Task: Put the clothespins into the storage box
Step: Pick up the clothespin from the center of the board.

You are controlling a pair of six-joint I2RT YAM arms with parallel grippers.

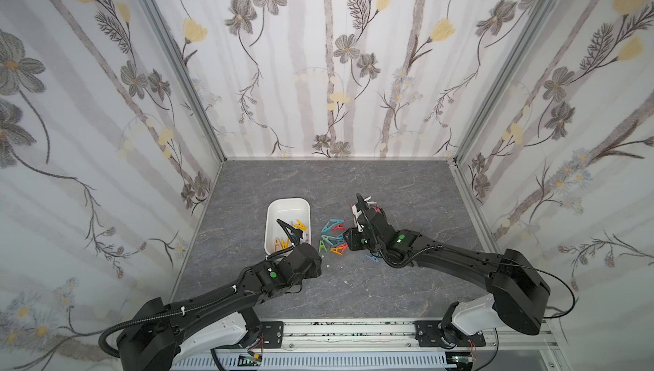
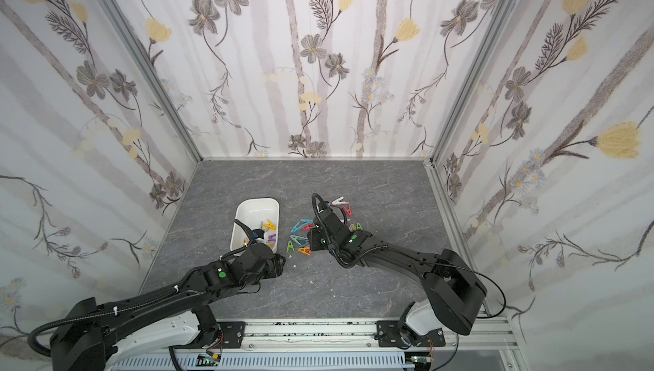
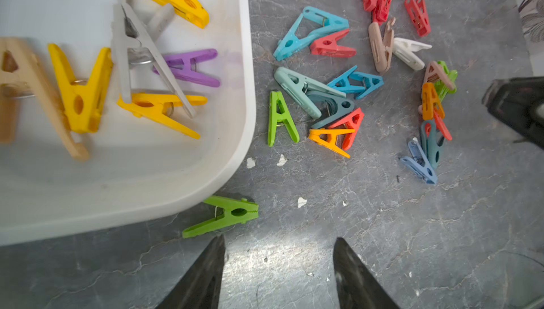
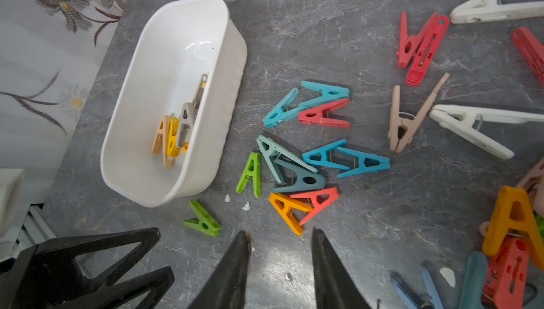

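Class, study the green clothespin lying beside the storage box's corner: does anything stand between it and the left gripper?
Nothing visible does. The green clothespin lies on bare tabletop just ahead of the open left gripper, off to one fingertip's side. Beyond it stands only the storage box wall.

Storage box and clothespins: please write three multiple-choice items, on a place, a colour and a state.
1. Where is the purple clothespin relative to the storage box? A beside it; B inside it; C under it.
2. What colour is the lone clothespin by the box's corner? A green; B red; C white.
3. How is the left gripper? A shut on a clothespin; B shut, empty; C open, empty.
B: it lies on the box's floor. A: both wrist views show it green. C: its fingers stand apart, nothing between them.
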